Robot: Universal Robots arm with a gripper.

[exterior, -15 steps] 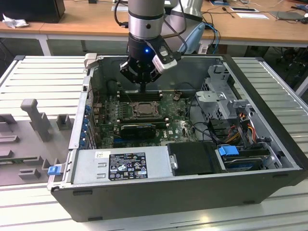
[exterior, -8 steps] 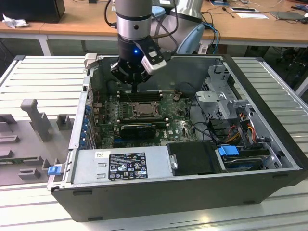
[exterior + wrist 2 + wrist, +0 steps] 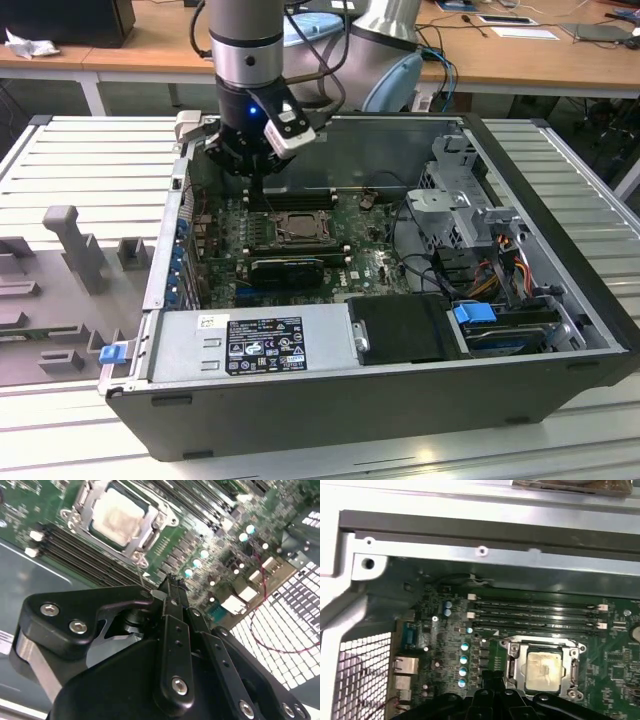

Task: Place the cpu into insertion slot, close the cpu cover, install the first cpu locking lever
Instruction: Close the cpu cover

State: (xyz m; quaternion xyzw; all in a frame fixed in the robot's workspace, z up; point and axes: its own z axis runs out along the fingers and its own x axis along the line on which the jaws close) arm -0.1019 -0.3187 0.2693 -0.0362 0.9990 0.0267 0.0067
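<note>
The small pale silver-beige square cpu (image 3: 544, 669) sits in the silver-framed insertion slot (image 3: 516, 666) on the green circuit board (image 3: 615, 660), the flat silver cpu cover (image 3: 150, 536) down around it. My black gripper (image 3: 169, 582) hovers just beside it, fingers pressed together, gripping nothing.

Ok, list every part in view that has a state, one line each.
cpu: seated in the insertion slot, pale face showing.
insertion slot: filled by the cpu.
cpu cover: down flat around the cpu, framing it.
gripper: above the board beside the socket, fingers together, holding nothing.
computer case: side open, board exposed.
</note>
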